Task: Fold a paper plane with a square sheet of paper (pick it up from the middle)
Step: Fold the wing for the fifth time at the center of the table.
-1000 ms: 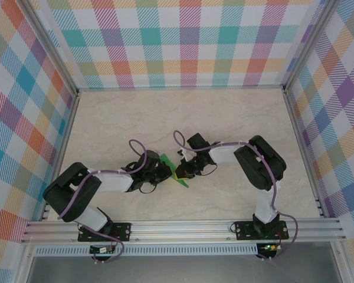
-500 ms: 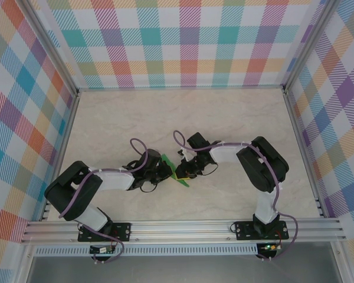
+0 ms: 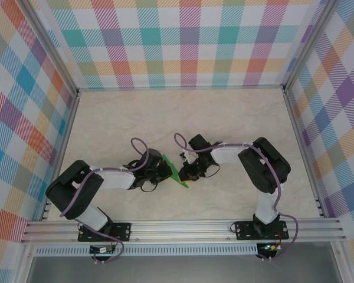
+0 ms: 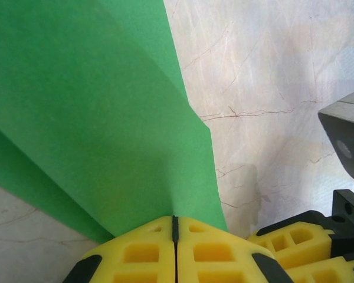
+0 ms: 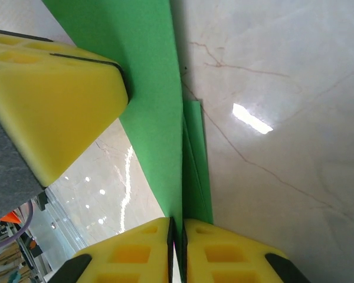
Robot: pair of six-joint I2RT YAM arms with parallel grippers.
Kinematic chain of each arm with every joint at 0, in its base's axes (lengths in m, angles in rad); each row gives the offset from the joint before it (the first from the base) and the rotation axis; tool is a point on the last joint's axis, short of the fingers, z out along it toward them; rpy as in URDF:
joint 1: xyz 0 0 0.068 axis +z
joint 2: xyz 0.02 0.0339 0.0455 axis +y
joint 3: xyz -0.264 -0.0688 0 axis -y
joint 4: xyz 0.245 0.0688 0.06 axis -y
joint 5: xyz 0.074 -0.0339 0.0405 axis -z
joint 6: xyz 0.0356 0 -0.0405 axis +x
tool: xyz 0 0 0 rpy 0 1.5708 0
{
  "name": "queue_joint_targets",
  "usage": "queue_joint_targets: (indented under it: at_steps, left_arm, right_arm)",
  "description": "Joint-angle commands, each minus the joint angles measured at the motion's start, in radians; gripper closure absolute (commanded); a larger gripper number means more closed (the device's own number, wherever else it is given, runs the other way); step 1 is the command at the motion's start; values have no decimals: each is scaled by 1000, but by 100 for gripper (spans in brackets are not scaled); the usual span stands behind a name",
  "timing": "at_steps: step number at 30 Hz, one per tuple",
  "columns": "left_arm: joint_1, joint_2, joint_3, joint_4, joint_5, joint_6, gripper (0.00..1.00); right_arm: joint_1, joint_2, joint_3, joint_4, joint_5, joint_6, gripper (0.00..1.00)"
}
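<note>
Between the two tools, near the middle of the tabletop (image 3: 135,118), the green sheet of paper (image 3: 172,171) is held as a narrow, layered strip, already creased lengthwise. Over the last second the right tool (image 3: 183,172) has drifted slightly outward, and a little more green shows between the arms. I judge that a fold is being drawn taut. The left tool (image 4: 174,233) is clamped together on the paper's edge, and the right tool is slightly open around its layers. The plaid walls (image 3: 189,41) stand well apart, so only the tools crowd each other.
</note>
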Motion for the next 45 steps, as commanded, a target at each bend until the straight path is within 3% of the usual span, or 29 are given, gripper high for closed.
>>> queue_joint_targets:
  at_steps: [1, 10, 21, 25, 30, 39, 45]
  left_arm:
    - [-11, 20, 16, -43, -24, 17, 94]
    - [-11, 27, 18, -54, -27, 15, 94]
    - [-11, 30, 20, -67, -33, 13, 95]
    - [-11, 30, 20, -69, -32, 13, 95]
    - [-11, 32, 20, -67, -32, 13, 95]
    - [-11, 32, 20, -69, -32, 13, 95]
    - [-11, 30, 20, -74, -33, 12, 95]
  right_arm:
    - [-2, 17, -1, -36, 13, -27, 86]
    - [-2, -55, -25, -85, 24, -35, 82]
    - [-2, -1, -28, -101, 31, -38, 85]
    - [-2, -82, -24, -113, 53, -28, 78]
    - [-2, -188, -27, -127, 170, -18, 75]
    - [49, -102, 46, -81, 30, -25, 89]
    - [58, -34, 81, -82, 40, -20, 93]
